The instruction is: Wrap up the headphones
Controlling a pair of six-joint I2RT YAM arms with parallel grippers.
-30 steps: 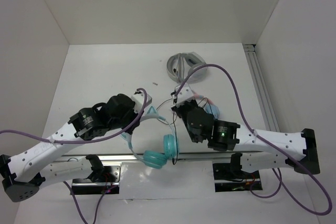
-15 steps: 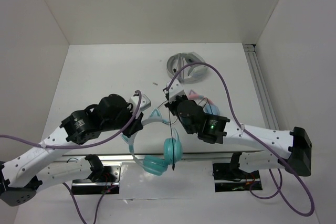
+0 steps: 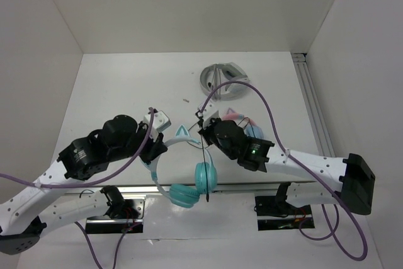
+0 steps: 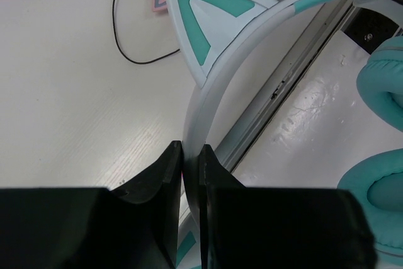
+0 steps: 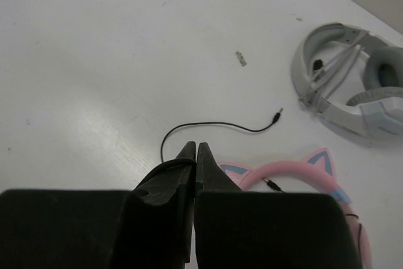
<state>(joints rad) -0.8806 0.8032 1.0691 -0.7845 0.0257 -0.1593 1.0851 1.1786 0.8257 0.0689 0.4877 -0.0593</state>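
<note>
White-walled enclosure with a white table (image 3: 113,86): near its near edge, between the two arms, the teal cat-ear headphones (image 3: 189,191) are held up off the surface, both mint ear cups hanging low on the near side. The left gripper (image 4: 191,155) is clenched on the whitish headband (image 4: 217,80), just below one pointed cat ear (image 4: 204,20). The right gripper (image 5: 195,155) is pinched tight on the thin black cable (image 5: 214,127), which curves away across the table to a small jack plug (image 5: 277,116) on the far side; in the overhead view a black strand hangs straight down from that claw past the ear cups. Pink-and-blue cat-ear headphones (image 5: 286,173) lie just beyond the right gripper, and grey-white folded headphones (image 5: 349,92) rest farther back to the right, well apart from the teal pair
</note>
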